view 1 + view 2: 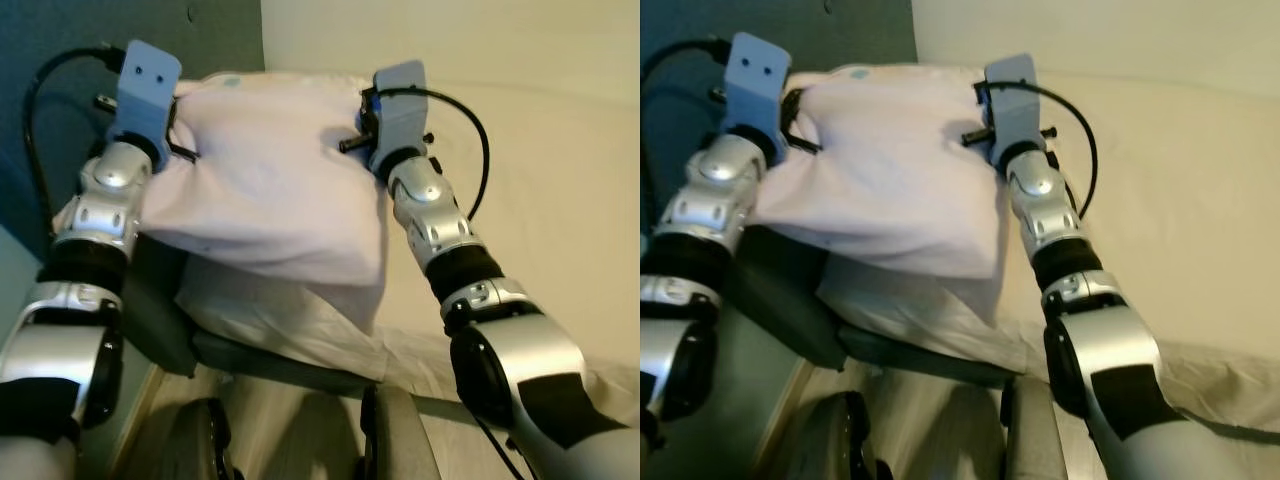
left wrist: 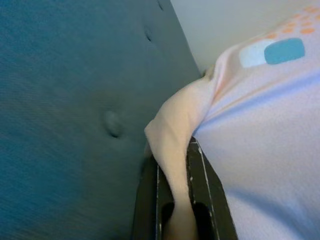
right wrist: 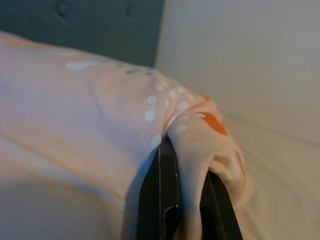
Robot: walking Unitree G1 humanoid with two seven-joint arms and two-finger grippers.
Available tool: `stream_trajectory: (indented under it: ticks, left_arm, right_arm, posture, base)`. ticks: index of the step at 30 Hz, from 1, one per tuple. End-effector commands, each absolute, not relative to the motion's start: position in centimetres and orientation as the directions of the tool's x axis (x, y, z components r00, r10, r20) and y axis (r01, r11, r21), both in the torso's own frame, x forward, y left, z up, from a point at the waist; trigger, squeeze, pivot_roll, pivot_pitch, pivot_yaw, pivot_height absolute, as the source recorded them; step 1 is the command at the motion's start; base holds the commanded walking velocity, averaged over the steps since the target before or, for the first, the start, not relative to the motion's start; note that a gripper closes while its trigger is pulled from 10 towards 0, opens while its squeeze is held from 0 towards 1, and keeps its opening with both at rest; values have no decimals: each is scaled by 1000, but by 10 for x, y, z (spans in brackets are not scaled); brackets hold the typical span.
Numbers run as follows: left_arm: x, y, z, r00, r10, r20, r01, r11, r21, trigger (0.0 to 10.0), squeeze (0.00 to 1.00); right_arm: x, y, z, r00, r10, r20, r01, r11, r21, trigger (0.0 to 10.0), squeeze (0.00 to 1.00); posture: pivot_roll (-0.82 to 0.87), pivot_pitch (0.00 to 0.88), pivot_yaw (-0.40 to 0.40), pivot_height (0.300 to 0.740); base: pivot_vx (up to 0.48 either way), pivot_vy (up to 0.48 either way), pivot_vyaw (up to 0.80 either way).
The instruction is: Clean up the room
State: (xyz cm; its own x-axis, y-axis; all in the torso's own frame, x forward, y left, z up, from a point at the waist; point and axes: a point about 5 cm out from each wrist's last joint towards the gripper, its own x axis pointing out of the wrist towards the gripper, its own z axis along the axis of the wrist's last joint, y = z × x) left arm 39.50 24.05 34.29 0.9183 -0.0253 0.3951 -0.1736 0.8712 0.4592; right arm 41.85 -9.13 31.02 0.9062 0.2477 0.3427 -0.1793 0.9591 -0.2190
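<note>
A pale pink pillow point(image 1: 270, 180) with small teal and orange marks hangs between my two arms above the bed. My left gripper point(image 2: 172, 200) is shut on the pillow's left edge, a fold of fabric pinched between its black fingers point(image 2: 205, 195). My right gripper point(image 3: 182, 200) is shut on the right edge, cloth bunched between its fingers point(image 3: 162, 195). In the eye views both wrists point(image 1: 145, 90) point(image 1: 400, 105) are raised at the pillow's upper edge, and the fingers are hidden behind the fabric.
A dark teal tufted headboard point(image 1: 60, 40) rises at the left, meeting a cream wall point(image 1: 450, 40). A beige sheet point(image 1: 560, 220) covers the mattress at the right. A white crumpled sheet point(image 1: 290, 320) lies under the pillow. The dark bed frame edge point(image 1: 260, 360) runs below.
</note>
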Motion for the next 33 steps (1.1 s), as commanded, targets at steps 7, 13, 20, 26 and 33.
stream_trajectory:
  ticks: [7,13,20,26,33]
  left_arm:
    - [374,287,355,900,-3,436,-235,839,490,10000,0]
    - [378,256,281,947,-114,301,-54,867,495,10000,0]
    - [372,214,224,959,-159,233,42,897,440,10000,0]
    - [359,172,182,966,-163,203,83,933,351,10000,0]
    - [350,164,183,957,-178,229,90,933,348,10000,0]
  right_arm:
    - [420,-97,264,947,207,246,-177,974,-140,10000,0]
    - [406,-92,176,977,207,-42,-211,970,-125,10000,0]
    - [386,-100,117,952,177,-250,-205,974,-92,10000,0]
    - [374,-122,90,929,97,-357,-156,978,-140,10000,0]
    - [372,-131,85,925,79,-373,-149,975,-163,10000,0]
  posture:
    - [49,310,-60,577]
    - [65,319,-56,577]
    - [90,326,-47,577]
    - [108,330,-42,577]
    - [128,333,-35,577]
  base:
    - [0,0,0]
    - [0,0,0]
    - [0,0,0]
    - [0,0,0]
    - [0,0,0]
